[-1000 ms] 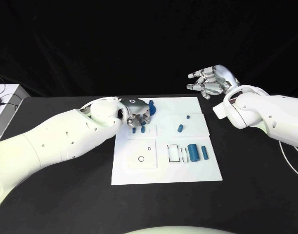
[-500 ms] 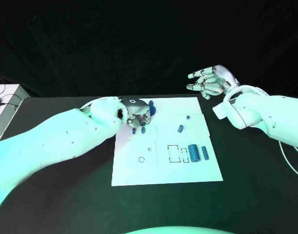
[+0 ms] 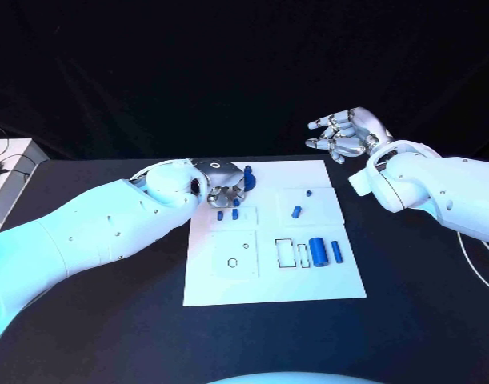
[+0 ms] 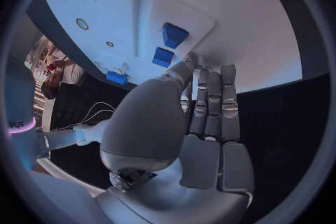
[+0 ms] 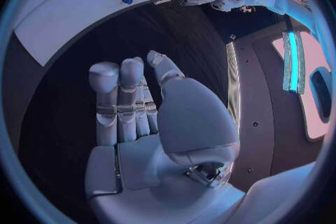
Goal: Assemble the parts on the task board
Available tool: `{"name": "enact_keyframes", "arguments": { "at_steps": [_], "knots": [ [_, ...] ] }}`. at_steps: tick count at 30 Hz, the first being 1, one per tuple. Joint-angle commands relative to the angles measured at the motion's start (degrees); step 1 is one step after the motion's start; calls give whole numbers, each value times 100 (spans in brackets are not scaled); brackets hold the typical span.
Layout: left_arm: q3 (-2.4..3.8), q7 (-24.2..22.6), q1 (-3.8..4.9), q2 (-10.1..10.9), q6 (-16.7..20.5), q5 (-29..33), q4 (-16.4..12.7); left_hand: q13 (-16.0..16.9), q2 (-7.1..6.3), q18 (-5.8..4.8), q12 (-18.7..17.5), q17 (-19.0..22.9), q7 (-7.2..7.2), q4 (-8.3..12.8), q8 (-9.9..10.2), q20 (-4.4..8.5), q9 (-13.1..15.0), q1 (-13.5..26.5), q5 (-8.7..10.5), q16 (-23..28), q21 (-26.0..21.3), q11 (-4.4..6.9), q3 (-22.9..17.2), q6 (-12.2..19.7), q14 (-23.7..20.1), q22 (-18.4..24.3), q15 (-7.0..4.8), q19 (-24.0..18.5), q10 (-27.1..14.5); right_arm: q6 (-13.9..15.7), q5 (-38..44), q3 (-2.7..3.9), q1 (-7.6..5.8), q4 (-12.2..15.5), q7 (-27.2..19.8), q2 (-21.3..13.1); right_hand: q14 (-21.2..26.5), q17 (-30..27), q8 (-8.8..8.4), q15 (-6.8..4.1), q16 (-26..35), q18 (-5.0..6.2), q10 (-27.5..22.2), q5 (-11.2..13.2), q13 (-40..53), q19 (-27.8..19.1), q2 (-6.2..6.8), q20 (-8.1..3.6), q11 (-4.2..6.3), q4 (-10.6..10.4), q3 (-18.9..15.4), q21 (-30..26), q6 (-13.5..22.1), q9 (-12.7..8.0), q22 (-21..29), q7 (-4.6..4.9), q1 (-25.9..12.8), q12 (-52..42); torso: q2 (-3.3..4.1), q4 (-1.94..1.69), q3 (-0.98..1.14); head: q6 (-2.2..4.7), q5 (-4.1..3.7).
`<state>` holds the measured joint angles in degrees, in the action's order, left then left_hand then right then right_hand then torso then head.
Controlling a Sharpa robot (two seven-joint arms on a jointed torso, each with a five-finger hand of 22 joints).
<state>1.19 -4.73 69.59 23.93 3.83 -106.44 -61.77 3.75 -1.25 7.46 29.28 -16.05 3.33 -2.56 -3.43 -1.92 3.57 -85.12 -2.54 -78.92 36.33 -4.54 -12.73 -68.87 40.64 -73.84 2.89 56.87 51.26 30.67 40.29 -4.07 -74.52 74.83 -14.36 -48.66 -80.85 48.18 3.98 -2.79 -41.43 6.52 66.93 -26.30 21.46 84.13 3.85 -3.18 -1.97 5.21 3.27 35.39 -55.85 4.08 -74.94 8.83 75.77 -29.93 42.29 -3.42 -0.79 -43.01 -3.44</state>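
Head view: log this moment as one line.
left robot hand over white task board, far edge | right robot hand raised, empty

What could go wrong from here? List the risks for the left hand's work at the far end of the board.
1. The left hand works low over the task board, close to two small blue parts standing just beside its fingers; a sideways move could knock them over.
2. From the head view the hand hides whatever lies under it, so a misplaced part may go unseen.
3. The right hand hovers open, away from the board, so nothing steadies it.
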Motion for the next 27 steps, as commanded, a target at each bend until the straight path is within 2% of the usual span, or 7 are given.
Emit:
{"name": "enact_keyframes", "arguments": {
  "at_steps": [1, 9, 15, 22, 25, 27],
  "knots": [
    [-28, -93, -48, -19, 165, 114, -18, 7, 54, 20, 28, 0, 37, -54, -20, -4, 19, -55, -32, 35, -49, -18, 23, -52, 65, 6, 3, 68, 47, -66, 4, 1, 1, 1, -52, 5, -42, 7, -27, 0, 34, 37, 3, -35, 7, 306, -4, -45, 25, 4, 15, 6, 1, -9, -455, 36, -74, -30, 1, -4, -4, -5, 4],
    [-25, -28, -49, 12, 386, 238, -22, 7, 99, 41, 23, -15, 34, -169, -20, -25, 19, -77, -35, 72, -126, -38, 66, -34, 85, 7, 20, 110, 41, -69, 3, 1, 1, 0, -53, 8, -42, 7, -27, 0, 34, 37, 3, -35, 7, 306, -4, -45, 25, 4, 15, 6, 1, -9, -455, 36, -74, -30, -1, -4, -4, -5, 8],
    [-24, -6, -50, 49, 540, 420, -31, 1, 184, 67, 11, -16, 70, -234, -21, -30, 21, -128, -32, 106, -168, -36, -22, 0, 199, 6, 7, 159, 184, -70, 2, 1, 1, 1, -53, 7, -42, 7, -27, 0, 34, 37, 3, -35, 7, 306, -4, -45, 25, 4, 15, 6, 1, -9, -455, 36, -74, -30, 1, -5, -5, 3, 18],
    [-18, -39, -52, 118, 687, 955, -61, 36, 123, 101, 139, -32, 91, -228, -22, -38, 22, -179, -38, 174, -207, 31, -145, -17, 343, -6, -45, 215, 381, -72, 0, 1, 1, 1, -53, 4, -42, 8, -26, 0, 34, 39, -1, -36, 12, 306, -7, -44, 25, -5, 12, -3, 3, -8, -453, 36, -82, -34, -1, -1, -1, 9, 27],
    [-13, -83, -54, 181, 782, 1431, -86, 38, 42, 124, 219, -73, 125, -191, -21, -23, 20, -217, -42, 176, -188, 74, -297, -12, 474, -46, -99, 256, 476, -73, 0, 1, 1, 1, -53, -1, -42, 8, -26, 0, 34, 39, -1, -36, 12, 306, -7, -44, 25, -5, 12, -3, 3, -8, -453, 36, -82, -34, 1, 2, 0, 10, 31],
    [-6, -98, -55, 234, 801, 1870, -102, 27, -14, 114, 205, -118, 113, -208, -20, -17, 21, -186, -32, 192, -193, 75, -416, -35, 486, -77, -95, 242, 485, -72, 0, 1, 1, 0, -53, -6, -42, 8, -26, 0, 34, 39, -1, -36, 12, 306, -7, -44, 25, -5, 12, -3, 3, -8, -453, 36, -82, -34, -5, -1, 2, 11, 28]
  ]
}}
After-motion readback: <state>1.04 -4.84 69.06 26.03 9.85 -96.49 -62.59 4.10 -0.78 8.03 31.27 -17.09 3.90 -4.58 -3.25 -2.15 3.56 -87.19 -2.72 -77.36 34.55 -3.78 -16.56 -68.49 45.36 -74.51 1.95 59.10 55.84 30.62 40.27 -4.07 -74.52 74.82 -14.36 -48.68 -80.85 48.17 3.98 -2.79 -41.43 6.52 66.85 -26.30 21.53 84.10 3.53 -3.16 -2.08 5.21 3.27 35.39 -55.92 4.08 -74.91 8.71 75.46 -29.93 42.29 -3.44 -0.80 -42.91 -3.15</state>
